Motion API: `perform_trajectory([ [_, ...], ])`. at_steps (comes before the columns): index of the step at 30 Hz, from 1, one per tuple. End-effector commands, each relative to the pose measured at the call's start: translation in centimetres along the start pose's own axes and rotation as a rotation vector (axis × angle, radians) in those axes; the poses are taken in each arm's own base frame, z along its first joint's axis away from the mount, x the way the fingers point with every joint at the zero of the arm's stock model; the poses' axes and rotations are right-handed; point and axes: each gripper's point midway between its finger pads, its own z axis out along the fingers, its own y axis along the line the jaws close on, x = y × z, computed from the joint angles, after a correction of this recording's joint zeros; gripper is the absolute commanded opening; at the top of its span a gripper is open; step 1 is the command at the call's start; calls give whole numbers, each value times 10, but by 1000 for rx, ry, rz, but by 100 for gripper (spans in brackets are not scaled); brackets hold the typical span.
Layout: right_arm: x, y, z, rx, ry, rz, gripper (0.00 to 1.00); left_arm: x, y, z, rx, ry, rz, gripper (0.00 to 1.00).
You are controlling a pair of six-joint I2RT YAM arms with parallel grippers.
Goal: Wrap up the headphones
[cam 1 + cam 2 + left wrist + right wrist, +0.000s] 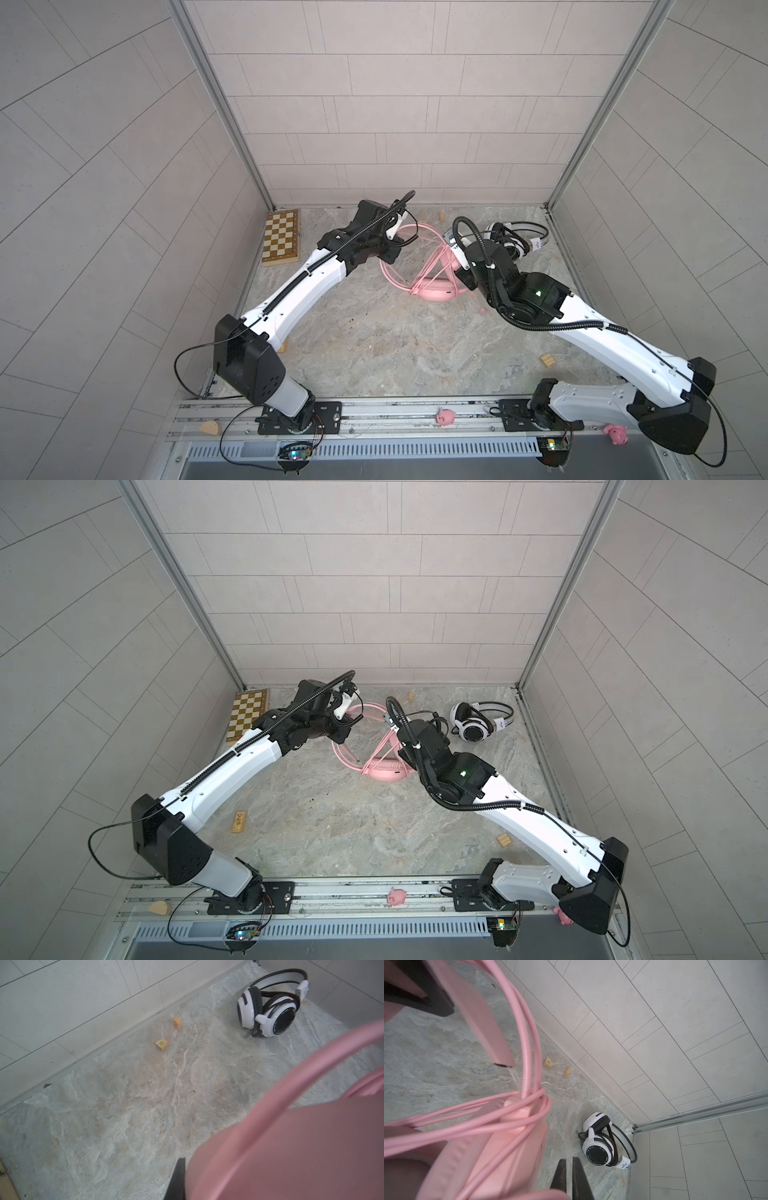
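Note:
The pink headphones (436, 291) lie mid-table between the arms, one ear cup on the surface, with the pink cable (529, 1043) looped round the headband and knotted over the cup. My left gripper (388, 255) is shut on the far part of the pink pair; only one black finger (178, 1178) shows beside the pink mass (291, 1147). My right gripper (569, 1167) hangs next to the pink cup, its fingers almost together with nothing between them. The white headphones (473, 725), with black pads and a black cable wound round them, lie in the far right corner.
A chessboard (281, 239) lies at the far left corner. Small wooden blocks (161, 1044) sit near the back wall, another (546, 359) at the right and one (240, 821) at the left. Pink pig toys (444, 417) rest on the front rail. Walls close three sides.

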Motion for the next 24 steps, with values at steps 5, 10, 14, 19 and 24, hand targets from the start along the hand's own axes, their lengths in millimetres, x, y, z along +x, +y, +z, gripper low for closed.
perform_trajectory([
  [5,-43,-50,-11,53,-129,179,15,9,-37,-2,185,60,109,1],
  [10,-33,-46,3,-3,-115,237,12,5,-42,-5,212,46,106,1],
  [14,-12,-37,20,-74,-87,320,0,-2,-50,-12,260,-3,100,1],
  [19,7,-24,33,-131,-51,366,0,-7,-54,-16,286,-34,89,1],
  [24,34,-1,47,-256,-24,484,13,-12,-51,-21,314,-47,56,1],
])
